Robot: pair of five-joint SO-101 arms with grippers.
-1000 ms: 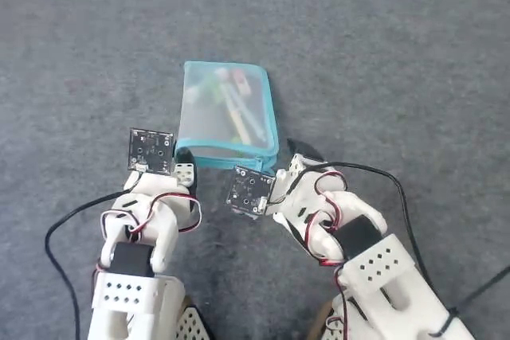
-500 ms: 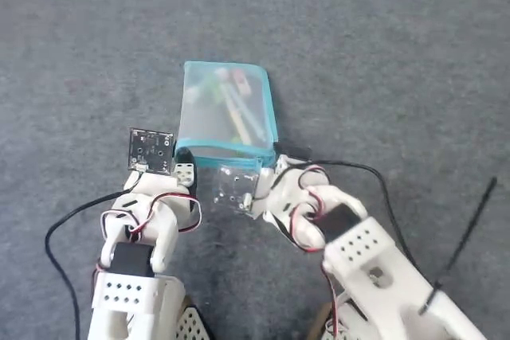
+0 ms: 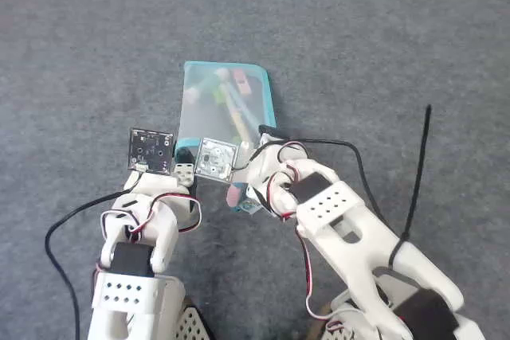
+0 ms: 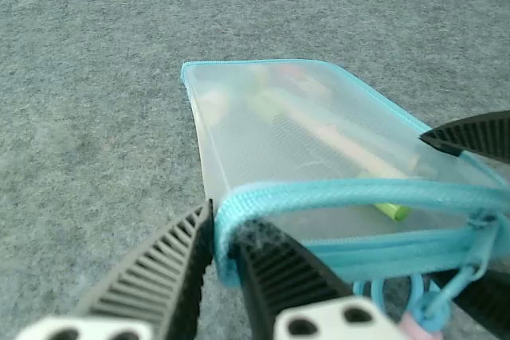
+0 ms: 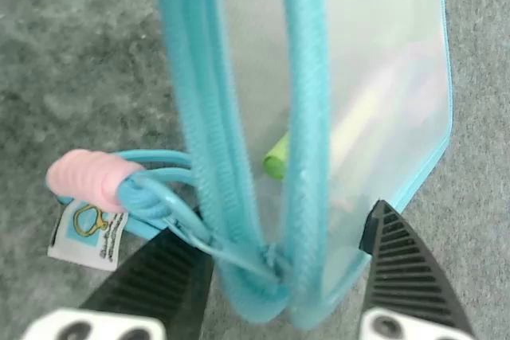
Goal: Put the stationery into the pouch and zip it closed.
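Left wrist view, left gripper (image 4: 221,232) pinching pouch (image 4: 295,141) corner, right gripper (image 5: 283,228) spread astride zipper (image 5: 305,117) end

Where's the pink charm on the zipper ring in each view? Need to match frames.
High view: pink charm just off the pouch's near edge, between the arms.
Left wrist view: charm hangs off the teal ring at the zipper's end.
Right wrist view: charm on the ring, beside the white label.
Shared landmark: teal zipper.
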